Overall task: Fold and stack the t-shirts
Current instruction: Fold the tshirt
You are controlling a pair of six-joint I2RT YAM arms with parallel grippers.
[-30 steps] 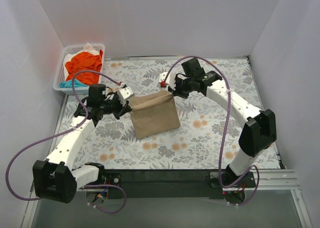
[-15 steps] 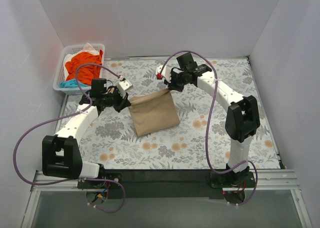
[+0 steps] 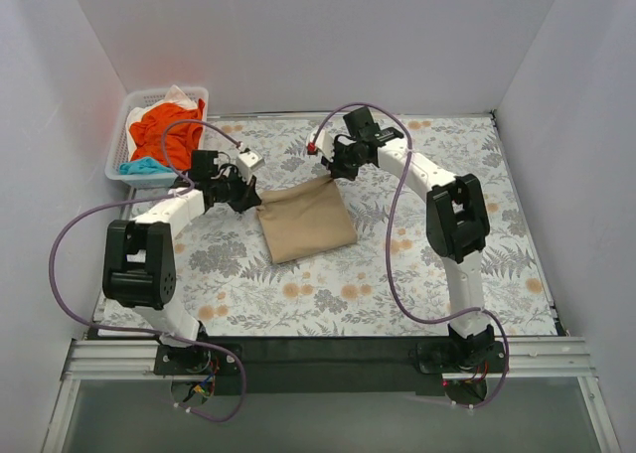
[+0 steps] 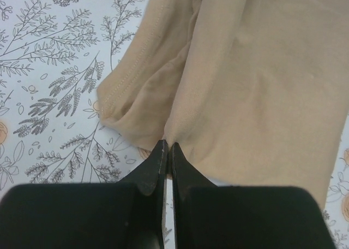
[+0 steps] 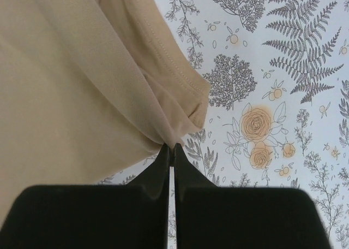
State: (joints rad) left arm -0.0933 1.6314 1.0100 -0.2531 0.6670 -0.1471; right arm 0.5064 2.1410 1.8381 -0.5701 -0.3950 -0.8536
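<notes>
The floral table cover (image 3: pixel 417 274) spreads across the whole work surface, and on it, a little left of centre, lies the tan t-shirt (image 3: pixel 303 225), folded to a rough rectangle with its far edge lifted slightly at both corners. At the far left corner, off the cover's edge, stands the white lattice basket (image 3: pixel 117 145), which holds a crumpled orange shirt (image 3: pixel 164 130), a teal piece (image 3: pixel 139 165) along its near side and a white piece (image 3: pixel 174 95) at the back. The left gripper (image 4: pixel 166 145) sits at the tan t-shirt's far left corner; its two black fingers are pressed together with only a hairline slit between them, and a bunched fold of tan cloth beside the stitched hem is pinched at their tips. The right gripper (image 5: pixel 171 146) is at the far right corner, its fingers likewise squeezed together, with the cloth gathered into their tips below a sewn hem
</notes>
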